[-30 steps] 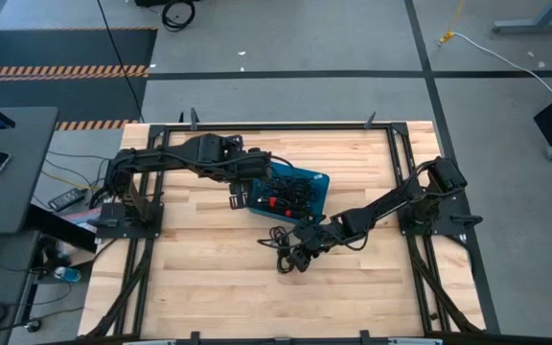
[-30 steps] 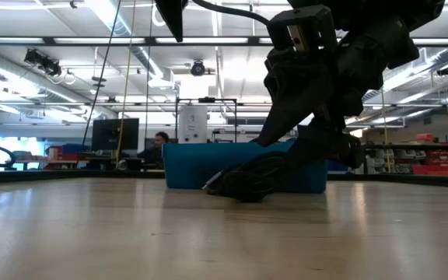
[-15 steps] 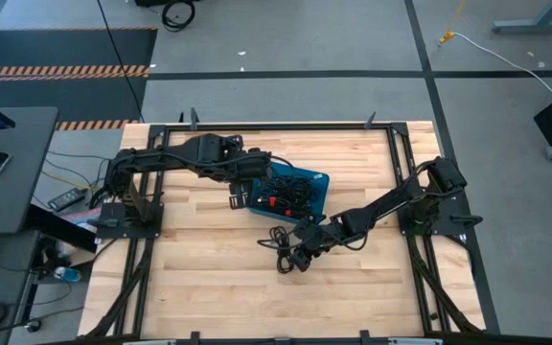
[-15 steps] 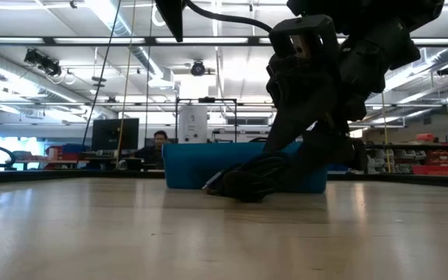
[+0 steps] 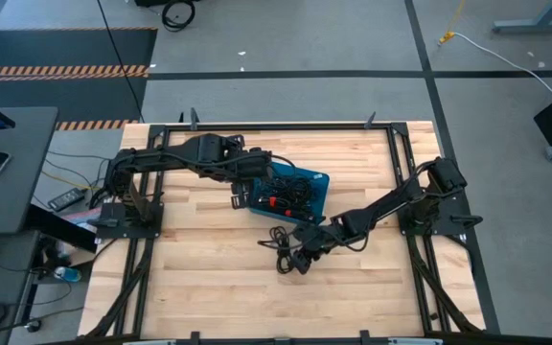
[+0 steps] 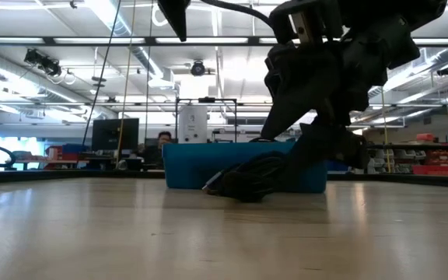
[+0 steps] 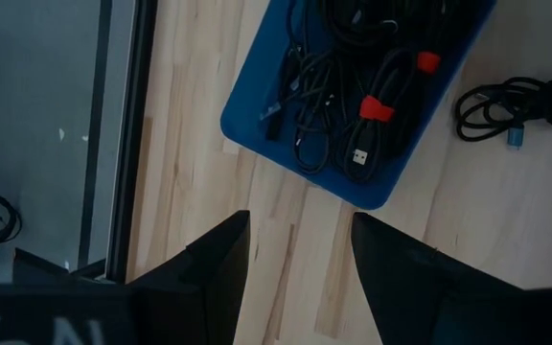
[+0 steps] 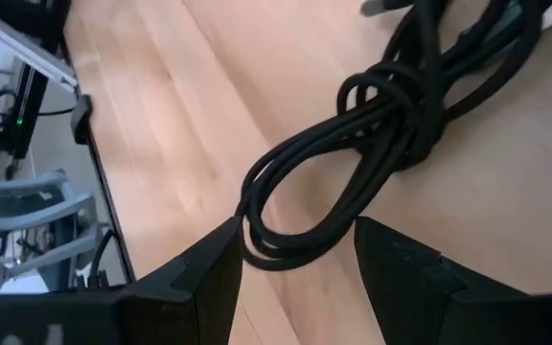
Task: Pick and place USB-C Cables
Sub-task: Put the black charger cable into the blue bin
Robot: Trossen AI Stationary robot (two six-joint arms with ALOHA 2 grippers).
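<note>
Illumination: even, diffuse overhead light is recorded on the wooden table (image 5: pixel 209 278) in the high view, with only faint, soft shadows beneath the arms. Ceiling strip lights (image 6: pixel 115 15) are seen in the low view as bright, partly blown-out bands; the arm (image 6: pixel 333 70) is rendered against them as a dark backlit silhouette, and a soft sheen is carried by the near tabletop, which is out of focus. Right wrist view: a cable bundle (image 8: pixel 391 125) is shown slightly soft at close range. Left wrist view: flat, shadowless light; the near fingers (image 7: pixel 214 278) are blurred.

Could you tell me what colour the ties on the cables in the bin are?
Red ties, clearest in the left wrist view.
</note>
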